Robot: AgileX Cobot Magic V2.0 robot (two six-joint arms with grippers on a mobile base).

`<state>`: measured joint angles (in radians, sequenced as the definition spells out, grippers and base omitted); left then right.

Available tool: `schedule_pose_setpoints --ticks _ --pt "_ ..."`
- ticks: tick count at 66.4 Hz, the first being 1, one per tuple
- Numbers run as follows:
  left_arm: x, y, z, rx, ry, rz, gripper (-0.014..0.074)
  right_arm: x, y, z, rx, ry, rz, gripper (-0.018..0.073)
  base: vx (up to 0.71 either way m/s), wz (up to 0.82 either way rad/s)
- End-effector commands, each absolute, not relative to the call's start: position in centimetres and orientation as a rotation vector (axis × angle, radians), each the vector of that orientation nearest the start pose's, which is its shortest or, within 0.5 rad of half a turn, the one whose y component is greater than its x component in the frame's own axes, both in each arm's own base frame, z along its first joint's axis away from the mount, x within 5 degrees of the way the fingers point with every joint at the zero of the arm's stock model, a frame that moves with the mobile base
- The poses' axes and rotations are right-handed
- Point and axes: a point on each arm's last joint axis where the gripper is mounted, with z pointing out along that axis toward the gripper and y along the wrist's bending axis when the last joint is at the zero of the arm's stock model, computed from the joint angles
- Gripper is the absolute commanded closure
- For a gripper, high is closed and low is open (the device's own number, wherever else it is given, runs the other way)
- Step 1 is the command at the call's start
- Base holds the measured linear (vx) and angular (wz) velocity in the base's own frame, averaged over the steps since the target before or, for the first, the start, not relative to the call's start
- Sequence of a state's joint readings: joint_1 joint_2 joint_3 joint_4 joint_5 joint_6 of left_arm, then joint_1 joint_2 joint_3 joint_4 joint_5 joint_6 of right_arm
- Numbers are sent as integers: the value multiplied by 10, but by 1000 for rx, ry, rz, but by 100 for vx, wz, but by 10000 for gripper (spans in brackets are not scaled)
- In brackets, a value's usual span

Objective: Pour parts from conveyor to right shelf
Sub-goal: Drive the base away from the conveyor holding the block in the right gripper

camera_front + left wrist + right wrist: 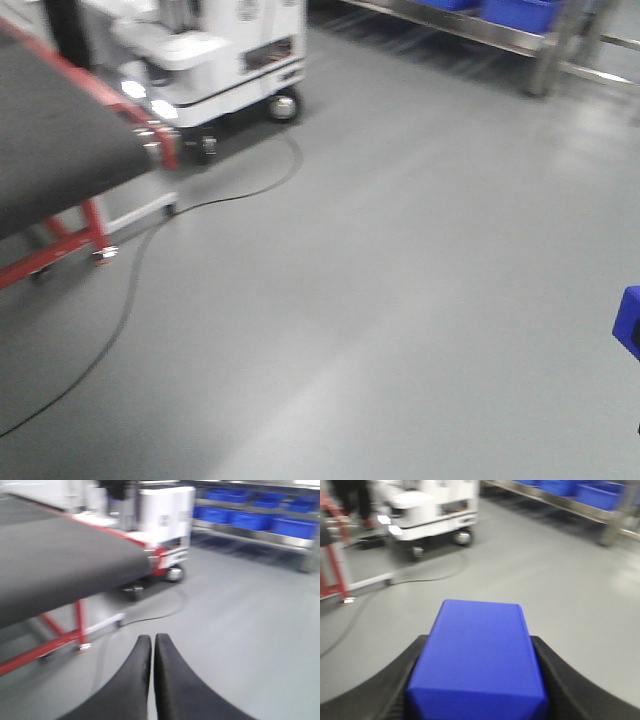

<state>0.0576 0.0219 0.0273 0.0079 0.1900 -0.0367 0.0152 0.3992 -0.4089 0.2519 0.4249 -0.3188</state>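
A bright-blue block-shaped part fills the space between the black fingers of my right gripper, which is shut on it above the grey floor. A corner of the same part pokes in at the right edge of the front view. My left gripper is shut with nothing in it, its two fingertips almost touching over the floor. The dark-grey conveyor on its red frame stands to the left, and its belt also shows in the left wrist view. A steel-framed shelf runs along the far right.
A white wheeled machine stands beyond the conveyor's end. A black cable snakes across the floor from it. Blue crates sit on the steel rack at the back. All views are blurred by motion.
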Motion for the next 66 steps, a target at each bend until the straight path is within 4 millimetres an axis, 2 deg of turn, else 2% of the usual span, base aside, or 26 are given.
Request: schedule_pose_setpoints --ticks 1,29,66 --pt "59 3 198 -83 1644 8 602 91 9 301 -147 1791 22 564 -26 -98" --pt "59 3 198 -83 1644 8 602 91 9 301 -147 1791 22 564 -23 -86" --pt "59 3 198 -83 1644 8 602 91 9 301 -147 1791 22 564 -15 -58"
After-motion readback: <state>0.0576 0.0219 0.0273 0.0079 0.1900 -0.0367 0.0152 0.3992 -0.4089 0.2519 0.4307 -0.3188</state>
